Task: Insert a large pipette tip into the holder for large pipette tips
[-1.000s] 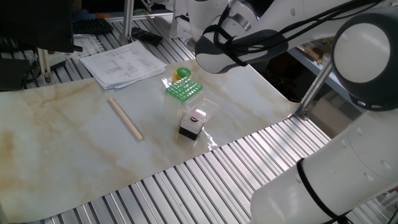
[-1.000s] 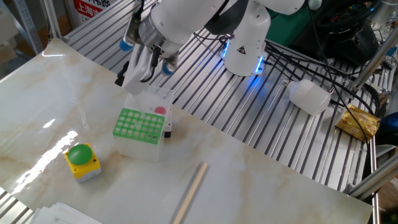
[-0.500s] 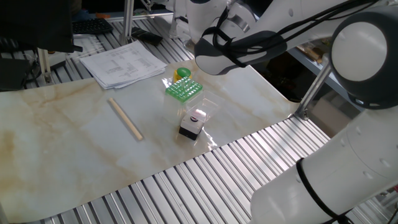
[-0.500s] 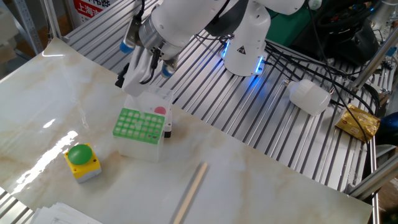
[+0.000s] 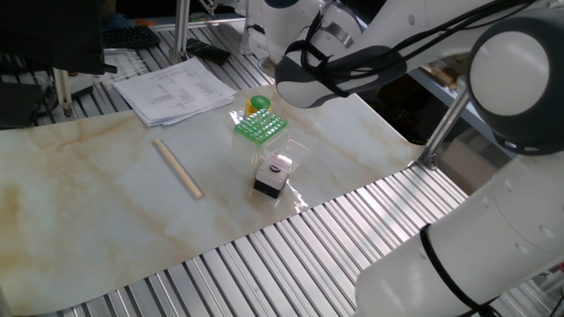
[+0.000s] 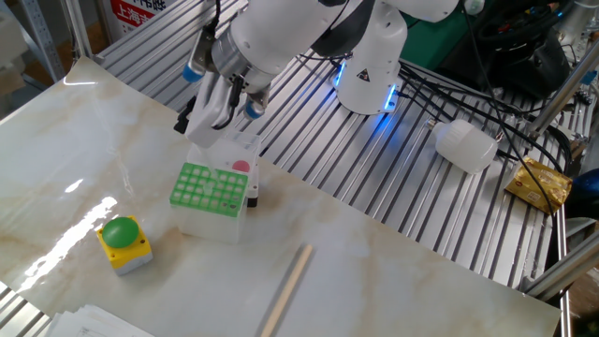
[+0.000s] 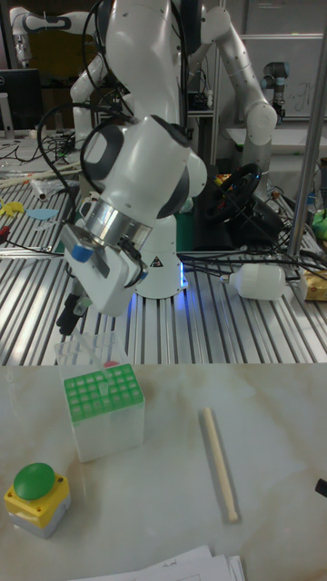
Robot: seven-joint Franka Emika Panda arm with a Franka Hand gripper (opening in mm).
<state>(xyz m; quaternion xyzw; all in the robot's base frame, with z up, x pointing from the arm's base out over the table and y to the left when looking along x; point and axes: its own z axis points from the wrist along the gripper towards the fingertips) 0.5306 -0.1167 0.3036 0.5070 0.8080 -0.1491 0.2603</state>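
The holder for large pipette tips [image 6: 210, 187] is a small bright green rack with a grid of square holes, standing on the marble tabletop [image 6: 84, 150]; it also shows as the green rack [image 7: 103, 395] and the green rack [image 5: 261, 128]. Right behind it stands a clear plastic box [image 6: 231, 153], also seen as the clear box [image 7: 86, 349]. My gripper [image 6: 194, 114] hangs just above that box's far edge, its dark fingers [image 7: 69, 318] pointing down. The fingers look close together. A large pipette tip seems to be held between them.
A yellow box with a green push button [image 6: 124, 241] sits left of the rack. A wooden stick [image 6: 285, 292] lies to the right. A small black and white block [image 5: 273, 176] stands beside the clear box. Papers [image 5: 176, 88] lie at the table's end. A white light bulb rests on the ribbed bench.
The gripper has drifted slightly down above the clear box. Nothing on the table has moved.
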